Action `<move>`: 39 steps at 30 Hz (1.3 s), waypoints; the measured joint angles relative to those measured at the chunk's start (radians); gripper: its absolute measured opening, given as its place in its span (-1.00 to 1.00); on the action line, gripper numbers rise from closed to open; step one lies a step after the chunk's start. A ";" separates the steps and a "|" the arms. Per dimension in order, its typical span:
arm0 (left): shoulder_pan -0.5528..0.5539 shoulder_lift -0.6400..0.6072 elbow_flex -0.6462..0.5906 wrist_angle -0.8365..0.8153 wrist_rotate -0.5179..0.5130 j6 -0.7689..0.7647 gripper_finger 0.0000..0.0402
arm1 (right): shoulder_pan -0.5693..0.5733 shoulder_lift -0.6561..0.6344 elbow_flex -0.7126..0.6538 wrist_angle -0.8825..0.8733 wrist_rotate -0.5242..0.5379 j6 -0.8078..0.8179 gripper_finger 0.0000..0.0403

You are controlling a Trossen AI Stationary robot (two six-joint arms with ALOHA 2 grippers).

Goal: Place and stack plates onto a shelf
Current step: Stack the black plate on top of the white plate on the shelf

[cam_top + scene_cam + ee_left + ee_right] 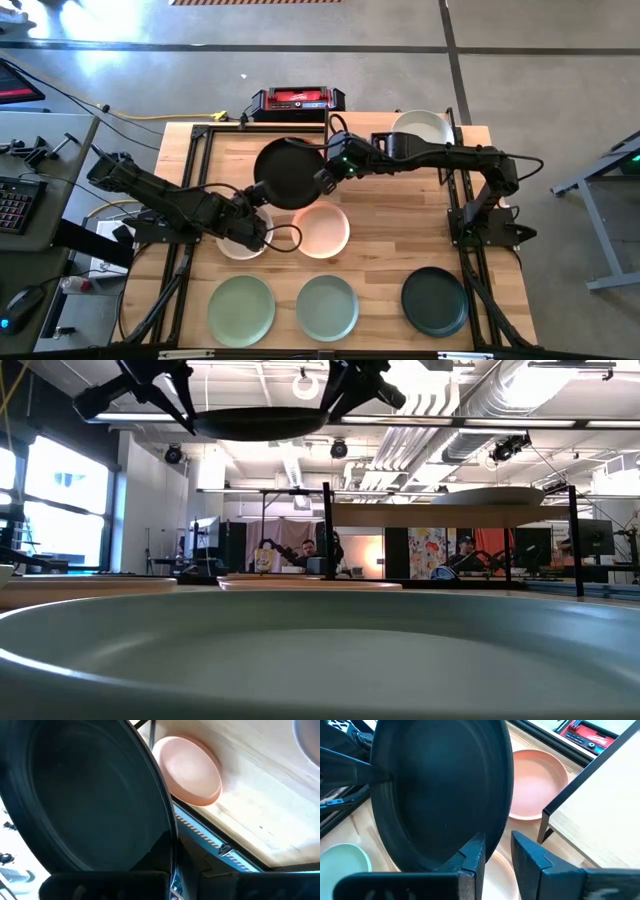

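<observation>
The black plate (290, 172) hangs level, high over the table, between both grippers; the low view shows the black plate (260, 422) above shelf height. My left gripper (262, 207) is shut on its near-left rim, my right gripper (328, 176) on its right rim. The shelf (600, 810) stands just right of the plate, and a cream plate (422, 128) rests flat on it. A terracotta pink plate (535, 782) lies on the table below, visible in the high view. My left gripper (170, 870) pinches the black plate's rim (171, 837) between its two fingers, slanting down from the table's left; the plate is lifted clear and level. My right gripper (497, 857) pinches the opposite rim (495, 827) between its two fingers, one finger (470, 857) over the plate's inner face, slanting down from the right.
On the table lie a peach plate (322, 230), a cream plate (238, 243) under the left gripper, a light green plate (241, 308), a sage plate (327, 305) and a dark green plate (435, 300). A red device (297, 100) sits at the far edge. People sit in the room behind.
</observation>
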 joint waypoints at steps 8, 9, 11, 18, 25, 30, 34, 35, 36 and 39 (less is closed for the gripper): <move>0.000 0.000 0.000 0.071 -0.007 0.032 -0.99 | -0.004 0.005 0.000 0.008 -0.001 0.000 -0.68; 0.000 0.000 0.000 0.069 -0.007 0.032 -0.99 | -0.003 0.005 0.000 0.010 -0.002 0.000 -0.72; 0.000 0.000 0.000 0.069 -0.007 0.032 -0.99 | -0.004 0.005 0.000 0.010 -0.008 0.003 -0.82; -0.001 0.000 0.000 0.072 -0.002 -0.037 -0.97 | -0.005 0.005 0.000 0.014 -0.005 0.059 -0.95; 0.004 0.000 0.000 0.072 -0.011 -0.134 -0.85 | -0.005 0.005 0.000 0.010 -0.009 0.097 -0.99; 0.025 0.000 0.000 0.072 0.011 -0.212 -0.75 | -0.004 0.005 0.000 0.010 -0.012 0.109 -1.00; 0.041 0.000 0.000 0.071 0.020 -0.297 -0.64 | -0.004 0.005 0.000 0.009 -0.012 0.118 -1.00; 0.044 0.000 0.000 0.072 0.031 -0.320 -0.62 | -0.004 0.005 0.000 0.010 -0.013 0.118 -1.00; 0.048 0.000 0.000 0.072 0.044 -0.344 -0.59 | -0.004 0.005 0.000 0.009 -0.014 0.119 -1.00; 0.055 -0.001 0.000 0.073 0.085 -0.428 -0.49 | -0.004 0.005 0.000 0.006 -0.013 0.131 -1.00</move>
